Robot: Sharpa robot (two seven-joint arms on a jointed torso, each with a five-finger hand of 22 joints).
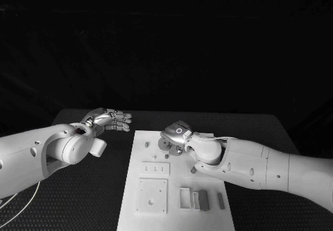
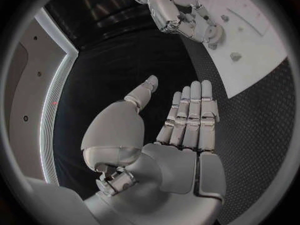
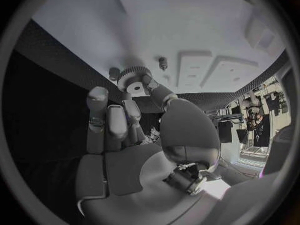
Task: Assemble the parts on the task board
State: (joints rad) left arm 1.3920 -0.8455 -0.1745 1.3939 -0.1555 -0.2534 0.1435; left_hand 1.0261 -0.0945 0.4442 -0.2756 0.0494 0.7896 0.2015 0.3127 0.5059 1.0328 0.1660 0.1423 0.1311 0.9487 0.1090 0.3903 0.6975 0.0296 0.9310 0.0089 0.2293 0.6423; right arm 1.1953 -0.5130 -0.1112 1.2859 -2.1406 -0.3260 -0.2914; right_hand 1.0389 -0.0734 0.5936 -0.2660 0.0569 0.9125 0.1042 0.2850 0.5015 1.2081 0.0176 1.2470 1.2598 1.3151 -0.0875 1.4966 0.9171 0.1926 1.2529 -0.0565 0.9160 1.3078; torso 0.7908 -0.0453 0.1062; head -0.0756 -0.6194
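A white board [image 1: 177, 192] lies on a black table [image 1: 263, 125], seen from above. The right hand [image 1: 177, 136] reaches over the board's far end, fingers bent down onto a round toothed gear [image 1: 166, 143] there. The right wrist view shows what the head view hides: the fingers [image 3: 134, 110] and thumb pinch the gear [image 3: 132, 80] by its rim, its centre hole facing the camera, with two small pegs [image 3: 163, 62] standing on the board [image 3: 206, 30] beside it. The left hand [image 1: 109, 119] hovers above the table just off the board's far left corner, holding nothing. In the left wrist view its fingers [image 2: 190, 112] are straight and side by side, the thumb spread away, palm flat and bare. Nearer the robot, the board carries raised rectangular plates [image 1: 152, 195] and slotted blocks [image 1: 199, 199].
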